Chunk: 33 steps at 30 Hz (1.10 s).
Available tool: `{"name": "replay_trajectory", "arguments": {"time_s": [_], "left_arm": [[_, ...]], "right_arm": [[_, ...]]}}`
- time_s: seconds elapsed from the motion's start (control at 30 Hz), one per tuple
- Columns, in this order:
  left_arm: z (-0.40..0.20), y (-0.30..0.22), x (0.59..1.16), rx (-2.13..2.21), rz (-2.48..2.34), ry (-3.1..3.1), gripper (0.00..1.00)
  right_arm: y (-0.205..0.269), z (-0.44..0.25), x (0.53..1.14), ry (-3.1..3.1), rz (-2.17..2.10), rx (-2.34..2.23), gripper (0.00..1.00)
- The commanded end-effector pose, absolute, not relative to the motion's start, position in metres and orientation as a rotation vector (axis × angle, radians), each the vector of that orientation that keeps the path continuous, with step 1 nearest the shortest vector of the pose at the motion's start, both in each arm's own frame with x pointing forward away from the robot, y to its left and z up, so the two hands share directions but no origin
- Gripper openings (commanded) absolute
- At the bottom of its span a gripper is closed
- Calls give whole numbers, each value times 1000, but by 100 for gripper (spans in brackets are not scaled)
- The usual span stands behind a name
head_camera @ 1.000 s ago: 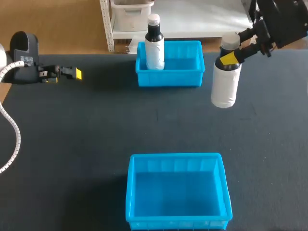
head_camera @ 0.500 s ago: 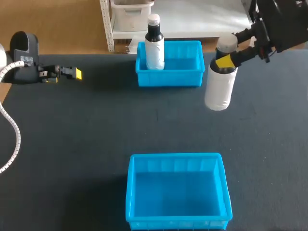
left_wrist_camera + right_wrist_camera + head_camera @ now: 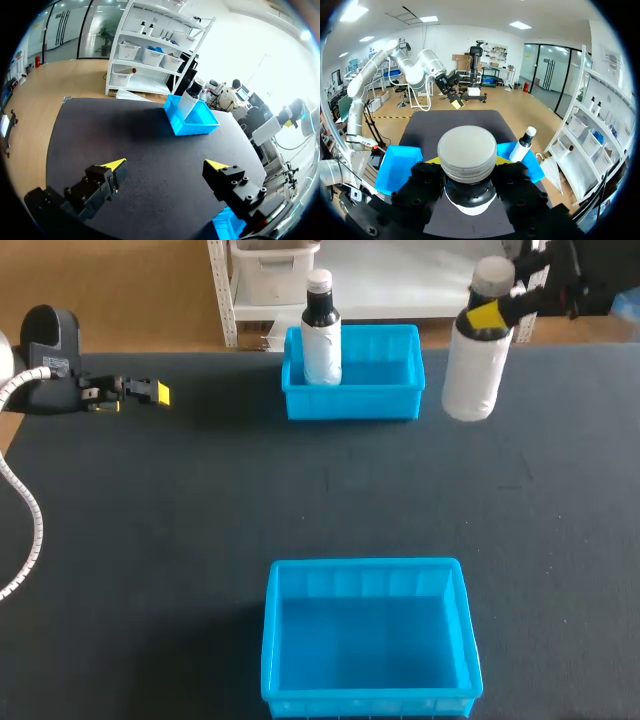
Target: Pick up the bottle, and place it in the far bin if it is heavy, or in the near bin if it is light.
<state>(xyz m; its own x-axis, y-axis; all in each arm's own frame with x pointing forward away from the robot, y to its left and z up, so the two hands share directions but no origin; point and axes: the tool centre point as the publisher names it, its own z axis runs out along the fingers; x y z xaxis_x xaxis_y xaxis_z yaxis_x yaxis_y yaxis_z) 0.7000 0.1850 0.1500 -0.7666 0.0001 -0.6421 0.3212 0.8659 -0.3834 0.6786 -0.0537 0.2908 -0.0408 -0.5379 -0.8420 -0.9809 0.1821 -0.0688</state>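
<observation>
Right jaws: clenched on white bottle point(image 3: 476, 370), held just right of far bin point(image 3: 350, 403).
Left jaws: released, far left over worktop point(image 3: 180, 500).

Left end effector point(image 3: 165, 164) at far left, fingers spread, right end effector point(image 3: 487, 314) raised, clamping bottle point(image 3: 474, 375)

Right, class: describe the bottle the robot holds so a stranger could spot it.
On the table, find the far bin. Right of it, the right gripper holds a white bottle aloft. Its grey cap and wider body separate it from the black-necked bottle in that bin.
</observation>
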Motion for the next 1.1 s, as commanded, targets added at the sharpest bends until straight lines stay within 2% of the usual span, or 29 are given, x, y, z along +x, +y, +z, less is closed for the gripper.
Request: {"name": "replay_trajectory", "arguments": {"time_s": [0.03, 0.57, 1.1], "left_arm": [[150, 185, 700, 231, -636, 2374, 100], [150, 185, 700, 231, -636, 2374, 100], [150, 185, 700, 231, -636, 2374, 100]], "right_arm": [[-62, 299, 723, 1683, 765, -1492, 0], [-86, 298, 836, 1695, 721, -1519, 0], [-42, 270, 903, 1615, 834, -1594, 0]]}}
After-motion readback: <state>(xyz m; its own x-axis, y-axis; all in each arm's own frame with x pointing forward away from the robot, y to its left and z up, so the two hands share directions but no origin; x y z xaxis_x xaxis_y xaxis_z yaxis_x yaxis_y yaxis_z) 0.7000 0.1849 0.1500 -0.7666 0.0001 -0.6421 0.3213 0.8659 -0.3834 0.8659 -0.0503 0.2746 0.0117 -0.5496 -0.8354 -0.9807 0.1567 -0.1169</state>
